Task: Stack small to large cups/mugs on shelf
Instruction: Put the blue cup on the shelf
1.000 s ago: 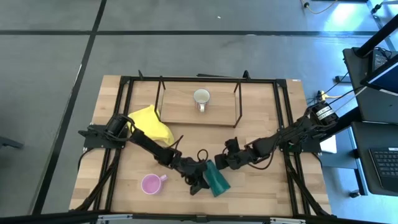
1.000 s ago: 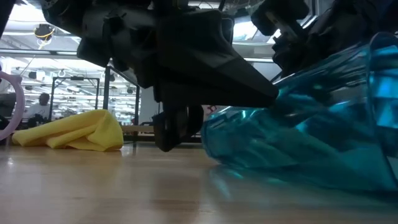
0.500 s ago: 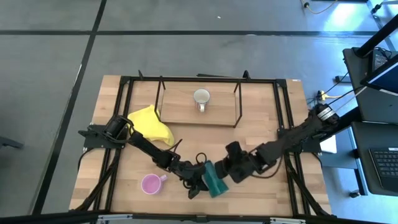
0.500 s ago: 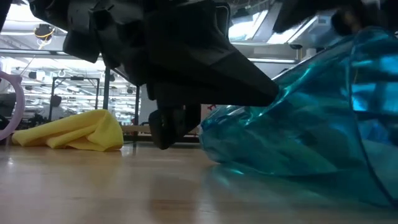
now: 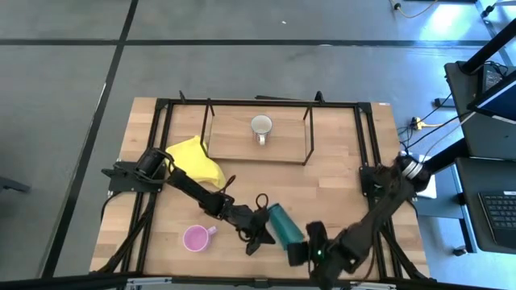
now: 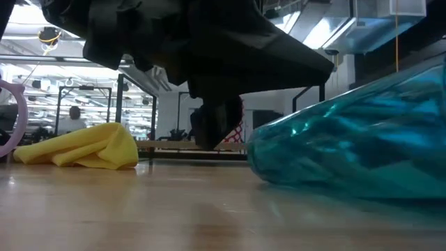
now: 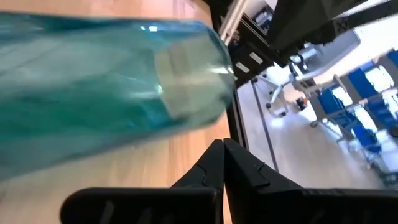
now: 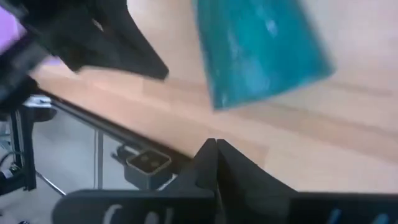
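Three vessels are shown: the teal tumbler [image 5: 284, 225] lies on its side on the tabletop [image 5: 339, 181] between the left hand [image 5: 256, 234] and right hand [image 5: 300, 254], both pressed together and holding nothing. The pink mug [image 5: 196, 238] stands beside the left hand; the white mug [image 5: 261, 126] stands alone on the shelf [image 5: 230, 141], well beyond both hands.

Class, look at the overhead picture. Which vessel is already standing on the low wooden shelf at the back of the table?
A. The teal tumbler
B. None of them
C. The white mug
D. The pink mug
C: the white mug stands on the shelf, while the pink mug sits on the table in front and the teal tumbler lies on its side there.
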Controlling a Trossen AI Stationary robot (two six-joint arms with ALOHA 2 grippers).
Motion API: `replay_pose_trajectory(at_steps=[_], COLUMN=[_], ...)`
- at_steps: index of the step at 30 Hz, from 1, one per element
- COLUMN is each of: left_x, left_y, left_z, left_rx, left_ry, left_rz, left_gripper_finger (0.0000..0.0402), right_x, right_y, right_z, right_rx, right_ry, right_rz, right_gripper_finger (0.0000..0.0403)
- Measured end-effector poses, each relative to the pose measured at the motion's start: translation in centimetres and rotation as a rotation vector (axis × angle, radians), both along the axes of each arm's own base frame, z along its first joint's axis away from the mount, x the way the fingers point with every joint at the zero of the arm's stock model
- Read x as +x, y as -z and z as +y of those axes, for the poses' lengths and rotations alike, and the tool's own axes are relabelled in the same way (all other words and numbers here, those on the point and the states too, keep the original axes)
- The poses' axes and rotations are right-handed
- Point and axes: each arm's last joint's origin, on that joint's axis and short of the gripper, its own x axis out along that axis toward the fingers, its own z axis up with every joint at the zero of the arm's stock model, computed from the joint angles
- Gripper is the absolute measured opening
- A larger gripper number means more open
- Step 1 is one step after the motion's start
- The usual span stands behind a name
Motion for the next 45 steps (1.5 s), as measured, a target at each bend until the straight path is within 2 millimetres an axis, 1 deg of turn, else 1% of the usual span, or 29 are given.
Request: replay_pose_trajectory(at_steps=[3, 5, 11, 14, 19, 22, 24, 29, 34, 38, 41, 43, 45], left_x=[0.0, 0.0, 0.3, 0.2, -0.4, -0.6, -0.6, -0.1, 0.2, 0.5, 0.9, 1.3, 1.4], left_y=[-0.2, -0.7, -2.2, -2.5, -2.9, -2.2, -1.8, -1.8, -1.8, -2.0, -2.4, -2.0, -1.2], left_z=[0.0, 0.1, 1.6, 2.7, 4.8, 6.4, 7.5, 10.1, 12.8, 14.0, 14.2, 14.0, 13.5], left_rx=[0.029, 0.052, 0.130, 0.200, 0.406, 0.524, 0.570, 0.636, 0.652, 0.669, 0.628, 0.589, 0.559], left_ry=[0.023, 0.030, 0.023, 0.019, 0.005, -0.017, -0.040, -0.109, -0.187, -0.185, -0.162, -0.150, -0.126], left_rz=[-0.024, -0.050, -0.094, -0.064, 0.045, 0.131, 0.167, 0.180, 0.201, 0.174, 0.114, 0.077, 0.092], left_gripper_finger=[0.0000, 0.0000, 0.0000, 0.0000, 0.0000, 0.0000, 0.0000, 0.0000, 0.0000, 0.0000, 0.0000, 0.0000, 0.0000], right_x=[0.6, 0.9, 1.7, 1.8, 1.7, 1.8, 1.8, 2.0, 2.1, 2.1, 2.1, 2.2, 2.3], right_y=[0.5, 1.0, 2.5, 3.0, 3.6, 3.6, 3.6, 3.6, 3.6, 3.6, 3.6, 3.6, 3.6], right_z=[1.3, 1.5, 0.6, 0.1, -0.7, -0.8, -1.1, -1.3, -1.3, -1.3, -1.3, -1.4, -1.5], right_rx=[0.029, 0.016, -0.054, -0.094, -0.127, -0.131, -0.139, -0.138, -0.136, -0.134, -0.131, -0.129, -0.130], right_ry=[-0.010, -0.006, 0.030, 0.043, 0.055, 0.061, 0.068, 0.075, 0.075, 0.075, 0.076, 0.078, 0.082], right_rz=[0.031, 0.071, 0.170, 0.210, 0.248, 0.253, 0.260, 0.258, 0.255, 0.254, 0.258, 0.260, 0.263], right_gripper_finger=[0.0004, 0.0003, 0.0002, 0.0002, 0.0001, 0.0001, 0.0001, 0.0001, 0.0002, 0.0002, 0.0002, 0.0002, 0.0002])
